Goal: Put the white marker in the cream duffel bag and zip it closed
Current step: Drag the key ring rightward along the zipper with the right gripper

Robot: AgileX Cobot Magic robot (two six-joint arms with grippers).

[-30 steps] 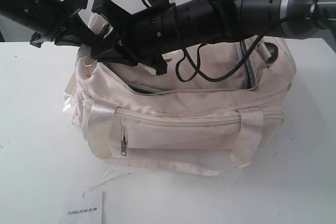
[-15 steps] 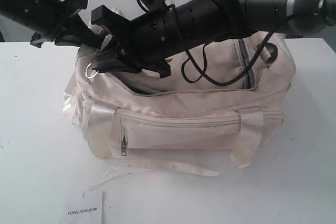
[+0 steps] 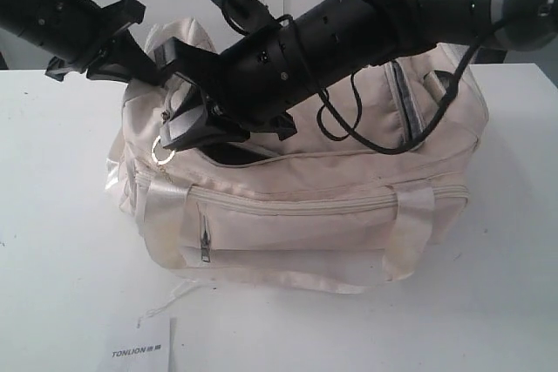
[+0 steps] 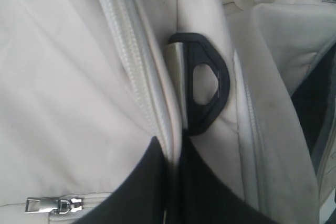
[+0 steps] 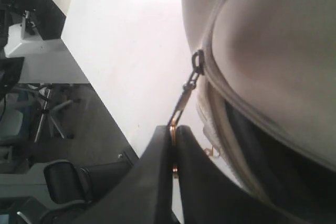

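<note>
The cream duffel bag [image 3: 331, 224] lies on the white table [image 3: 52, 241]. My right gripper [image 3: 172, 137] reaches across to the bag's left end and is shut on the gold keyring pull [image 3: 161, 153]. In the right wrist view the ring [image 5: 173, 128] is pinched between the fingers, with its chain running to the zipper slider [image 5: 197, 64]. A dark gap [image 3: 234, 156] of the top opening shows beside it. My left gripper [image 3: 144, 60] is shut on a fold of bag fabric [image 4: 169, 129] beside a black D-ring buckle [image 4: 202, 85]. The white marker is out of view.
A paper tag printed TONLION [image 3: 139, 350] lies at the table's front edge with a loose string [image 3: 174, 298]. The front pocket has a silver zipper pull [image 3: 205, 246]. The right wrist view shows the table edge, with floor and a chair [image 5: 63, 182] beyond.
My right gripper has moved along the bag's left end, taking the gold ring pull with it. The left gripper has held its grip and barely moved.
</note>
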